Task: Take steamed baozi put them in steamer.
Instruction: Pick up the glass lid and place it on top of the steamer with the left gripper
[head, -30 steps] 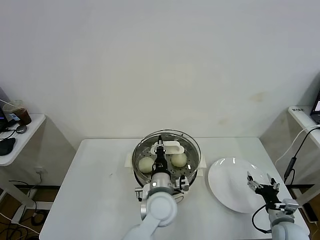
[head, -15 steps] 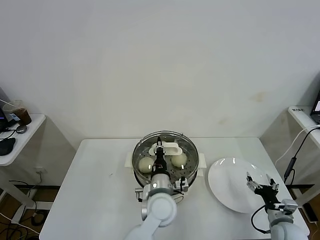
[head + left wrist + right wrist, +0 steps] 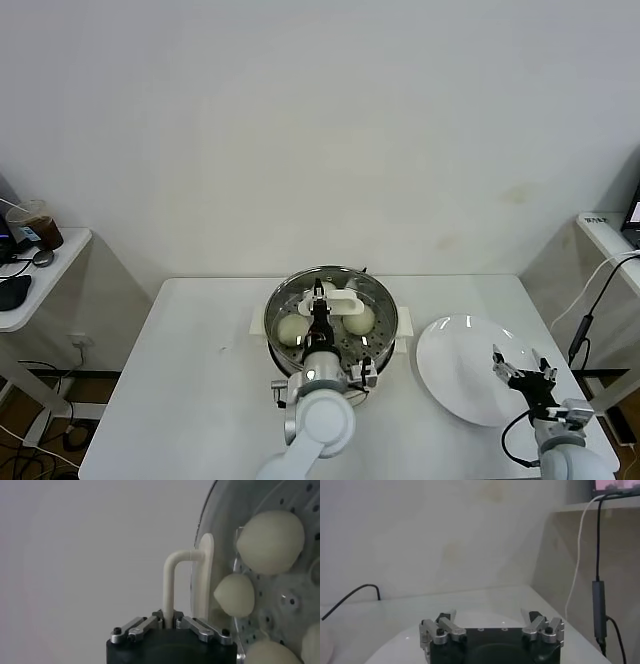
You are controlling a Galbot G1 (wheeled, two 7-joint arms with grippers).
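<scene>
Steel steamer (image 3: 380, 335) with baozi (image 3: 290, 330) inside, under glass lid (image 3: 210, 555).

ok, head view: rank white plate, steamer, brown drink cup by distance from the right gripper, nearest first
1. white plate, directly under the right gripper, table's right side.
2. steamer, table centre, to its left.
3. brown drink cup, side table at far left.

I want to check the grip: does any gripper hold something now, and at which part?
The left gripper is shut on the glass lid by its cream handle, above the steamer. The right gripper is open over the plate, holding nothing.
</scene>
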